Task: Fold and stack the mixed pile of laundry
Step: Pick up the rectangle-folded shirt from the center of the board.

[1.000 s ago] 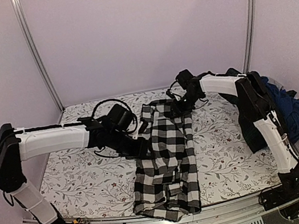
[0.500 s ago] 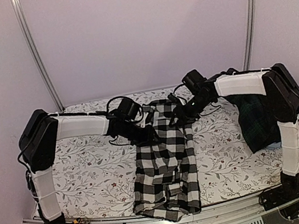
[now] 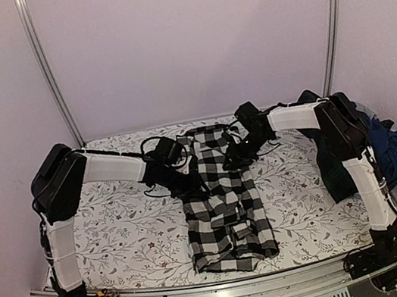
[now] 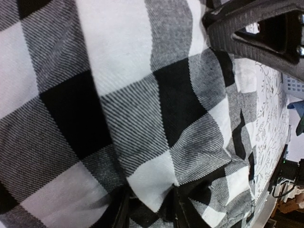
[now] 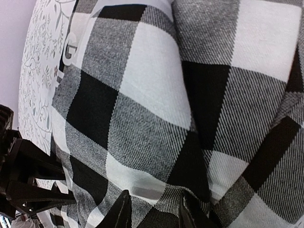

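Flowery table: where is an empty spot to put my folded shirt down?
Biggest bare patch of table cover: front left, between the left arm and the checked shirt. Another lies front right, between the shirt and the dark plaid garment. Crowded: the middle, covered by the shirt, and the right edge, heaped with the clothes pile.

A white floral-printed table covering (image 3: 123, 242) lies flat; two metal posts (image 3: 46, 67) rise against pale lilac walls (image 3: 187, 43).
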